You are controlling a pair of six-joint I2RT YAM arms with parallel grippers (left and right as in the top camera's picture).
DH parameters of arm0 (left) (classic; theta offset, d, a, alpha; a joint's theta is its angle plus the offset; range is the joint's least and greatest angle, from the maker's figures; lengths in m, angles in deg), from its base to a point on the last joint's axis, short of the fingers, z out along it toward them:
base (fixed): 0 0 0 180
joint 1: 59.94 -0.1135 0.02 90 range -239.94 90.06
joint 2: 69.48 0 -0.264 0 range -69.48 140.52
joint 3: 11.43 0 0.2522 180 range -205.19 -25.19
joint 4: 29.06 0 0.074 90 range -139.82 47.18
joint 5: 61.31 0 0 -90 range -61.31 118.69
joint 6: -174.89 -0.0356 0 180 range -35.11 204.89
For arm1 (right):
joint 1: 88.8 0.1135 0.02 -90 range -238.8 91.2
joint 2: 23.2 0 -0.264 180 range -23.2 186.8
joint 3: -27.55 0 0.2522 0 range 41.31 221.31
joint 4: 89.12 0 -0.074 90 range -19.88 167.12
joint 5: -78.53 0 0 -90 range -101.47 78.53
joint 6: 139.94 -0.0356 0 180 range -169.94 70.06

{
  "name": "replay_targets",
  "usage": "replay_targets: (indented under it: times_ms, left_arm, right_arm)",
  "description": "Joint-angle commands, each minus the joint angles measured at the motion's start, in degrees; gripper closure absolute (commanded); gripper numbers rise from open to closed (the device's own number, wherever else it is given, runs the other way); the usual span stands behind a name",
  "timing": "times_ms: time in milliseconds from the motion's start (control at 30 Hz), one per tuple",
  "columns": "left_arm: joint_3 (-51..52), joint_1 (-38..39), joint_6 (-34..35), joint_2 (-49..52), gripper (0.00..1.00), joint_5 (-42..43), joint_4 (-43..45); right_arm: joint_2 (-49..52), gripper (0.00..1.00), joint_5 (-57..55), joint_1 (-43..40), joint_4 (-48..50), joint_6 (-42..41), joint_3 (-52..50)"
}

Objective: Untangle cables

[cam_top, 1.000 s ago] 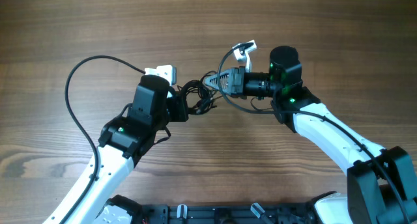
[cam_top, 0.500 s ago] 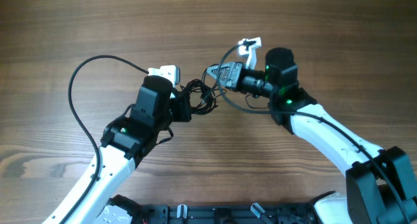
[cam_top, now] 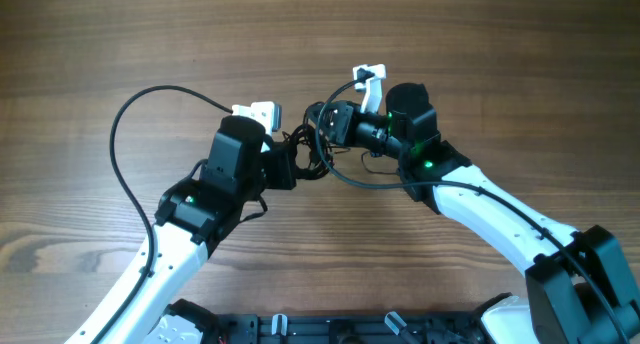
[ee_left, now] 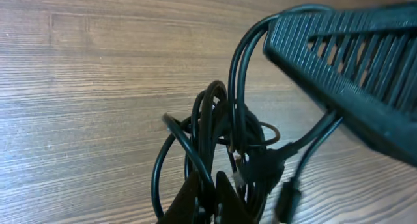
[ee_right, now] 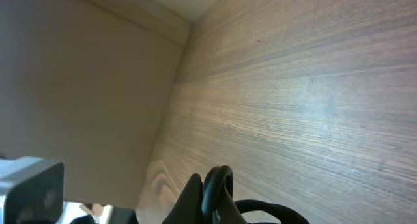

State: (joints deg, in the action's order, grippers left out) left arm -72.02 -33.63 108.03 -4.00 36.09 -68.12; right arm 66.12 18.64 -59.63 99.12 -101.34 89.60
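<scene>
Left fingers [ee_left: 190,203] and right fingers [ee_right: 218,183] both pinch strands of the knotted cables [ee_left: 218,142]; pulling apart could cinch the knot tighter; a strand might slip free.

Right hand [cam_top: 320,119] farther left, nearer left hand [cam_top: 297,164].

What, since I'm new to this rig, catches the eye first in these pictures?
The knot of thin black cables at the middle of the wooden table stands out first. The left hand and the right hand nearly meet at it, each shut on the cables. The left wrist view shows strands looping up to the right hand's tip.
</scene>
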Motion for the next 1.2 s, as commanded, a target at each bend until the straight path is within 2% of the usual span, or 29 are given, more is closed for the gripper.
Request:
replay_targets:
  times_ms: [0,133,267,467,633,867,967,1100,1167]
  left_arm:
    - [-0.3,0.5,-3.4,0.2,0.96,2.2,-0.9]
    - [-0.3,0.5,-3.2,0.2,0.96,2.3,-0.9]
    - [-0.3,0.5,-2.7,0.2,0.96,6.3,-0.3]
    - [-0.3,0.5,8.0,0.2,0.96,6.3,0.2]
    - [-0.3,0.5,18.5,0.2,0.96,6.3,0.3]
    - [-0.3,0.5,25.6,0.2,0.96,6.8,0.2]
    - [-0.3,0.5,28.8,0.2,0.96,5.9,0.3]
    - [-0.3,0.5,34.1,0.2,0.96,-0.9,0.3]
    - [-0.3,0.5,34.6,0.2,0.96,-3.0,0.3]
  right_arm:
    - [-1.1,0.95,-2.1,-0.5,1.0,-3.0,0.6]
    - [-1.0,0.96,-3.9,-0.5,0.9,-3.0,0.6]
    - [-0.7,0.96,-6.9,-0.1,0.9,-4.5,0.5]
    - [-0.6,0.95,-13.4,2.3,-0.3,-3.2,0.5]
    - [-0.6,0.95,-18.1,5.0,-1.1,3.3,0.5]
    - [-0.6,0.95,-26.8,6.2,-2.1,8.2,0.5]
    - [-0.6,0.96,-23.2,6.4,-2.4,9.6,0.5]
    - [-0.6,0.95,-6.5,6.7,-4.0,12.3,0.5]
    - [-0.6,0.96,1.2,6.7,-5.7,14.1,0.5]
